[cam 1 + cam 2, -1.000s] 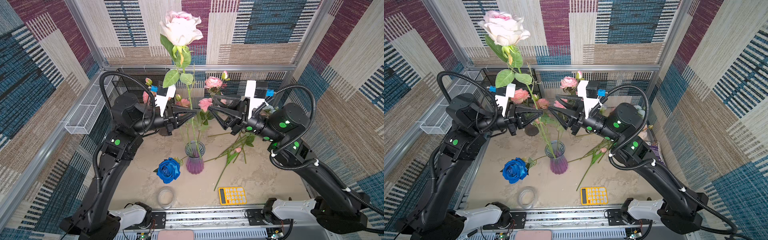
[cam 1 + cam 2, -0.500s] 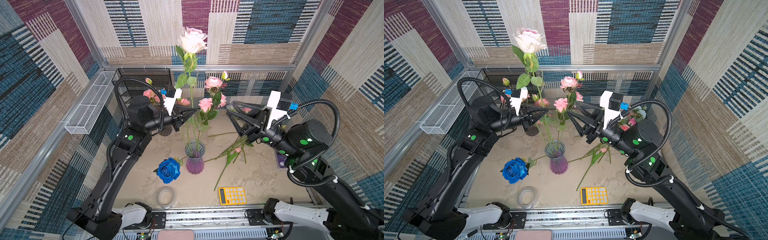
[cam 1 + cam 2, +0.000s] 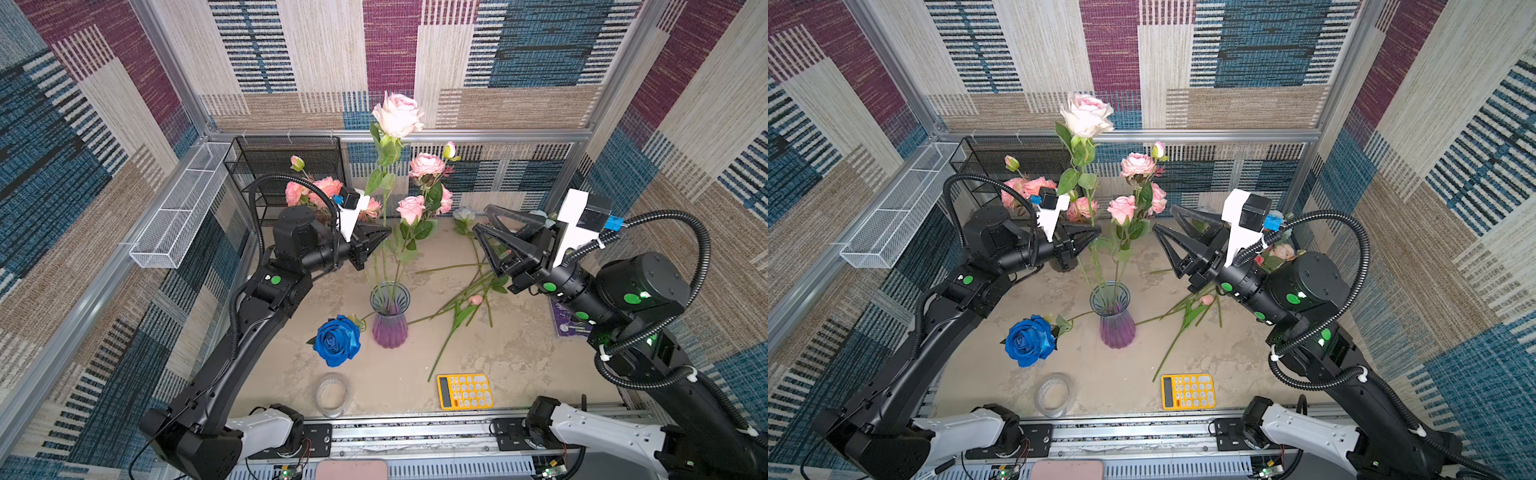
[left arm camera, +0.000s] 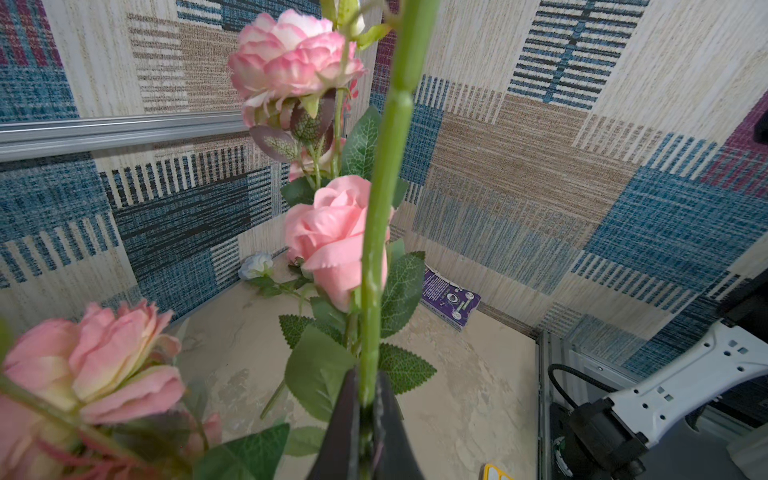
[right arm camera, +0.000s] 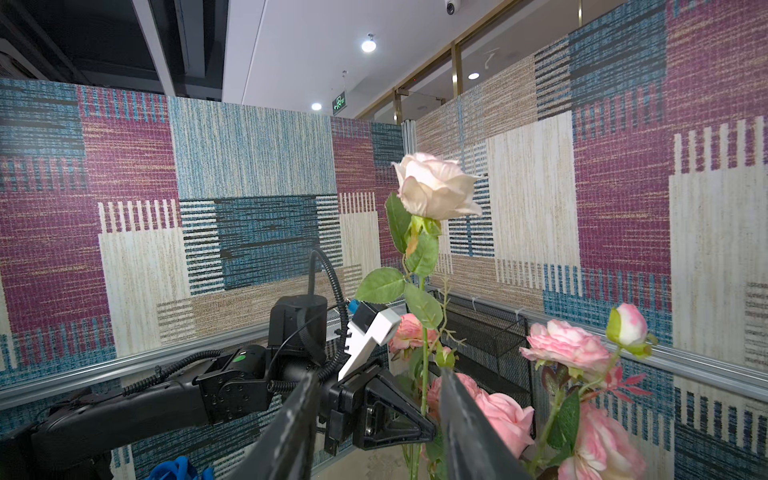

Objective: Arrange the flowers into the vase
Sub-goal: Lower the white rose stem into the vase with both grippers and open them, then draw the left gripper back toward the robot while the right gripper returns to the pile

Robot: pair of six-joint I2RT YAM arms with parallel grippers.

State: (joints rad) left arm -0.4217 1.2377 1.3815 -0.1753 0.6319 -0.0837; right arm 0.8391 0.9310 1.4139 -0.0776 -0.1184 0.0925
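Two hands flank the vase (image 3: pixel 390 316): the left hand (image 3: pixel 387 231) pinches the stem of the pale rose (image 3: pixel 397 114) standing in it; the right hand (image 3: pixel 481 217) is open and empty. Release only when the stem rests steady.

We see a ribbed, purple-tinted glass vase (image 3: pixel 390 316) upright mid-table. It holds a tall pale-pink rose (image 3: pixel 397 114) and shorter pink roses (image 3: pixel 411 208). A deep blue rose (image 3: pixel 336 340) lies just left of it and loose stems (image 3: pixel 465 299) sprawl to its right. A peach-pink cluster (image 3: pixel 316 191) stands at the far left.
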